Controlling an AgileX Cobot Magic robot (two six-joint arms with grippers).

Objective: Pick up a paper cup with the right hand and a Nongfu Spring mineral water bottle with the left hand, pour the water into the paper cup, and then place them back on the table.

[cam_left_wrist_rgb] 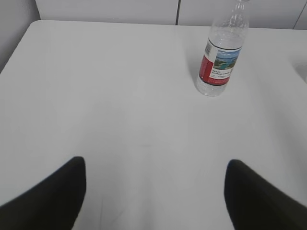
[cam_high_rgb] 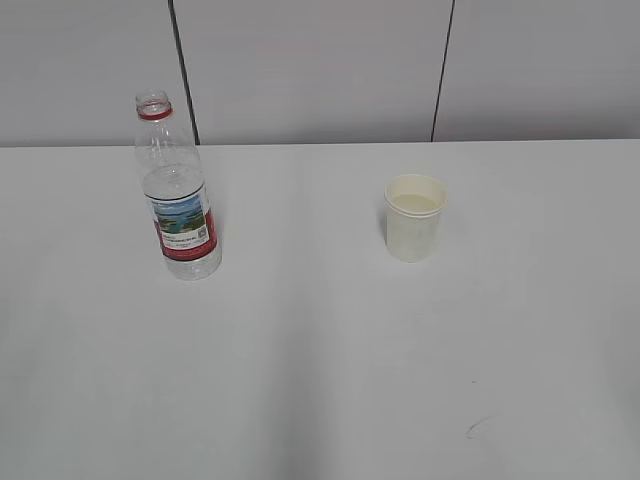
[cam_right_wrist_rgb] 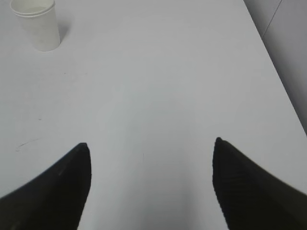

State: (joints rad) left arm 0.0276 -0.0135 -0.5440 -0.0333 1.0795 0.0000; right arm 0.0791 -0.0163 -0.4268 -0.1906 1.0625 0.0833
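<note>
The Nongfu Spring mineral water bottle (cam_high_rgb: pixel 178 195) stands upright and uncapped on the white table (cam_high_rgb: pixel 320 360), left of centre. It also shows in the left wrist view (cam_left_wrist_rgb: pixel 221 57), far ahead and to the right of my left gripper (cam_left_wrist_rgb: pixel 156 165), which is open and empty. The paper cup (cam_high_rgb: pixel 414 216) stands upright right of centre with liquid in it. In the right wrist view the cup (cam_right_wrist_rgb: pixel 37 23) is at the top left, far from my right gripper (cam_right_wrist_rgb: pixel 151 146), which is open and empty. Neither arm shows in the exterior view.
A small dark scratch mark (cam_high_rgb: pixel 478 428) lies on the table near the front right. It also shows in the right wrist view (cam_right_wrist_rgb: pixel 26 143). A grey panelled wall (cam_high_rgb: pixel 320 70) runs behind the table. The table's right edge (cam_right_wrist_rgb: pixel 276 72) shows in the right wrist view.
</note>
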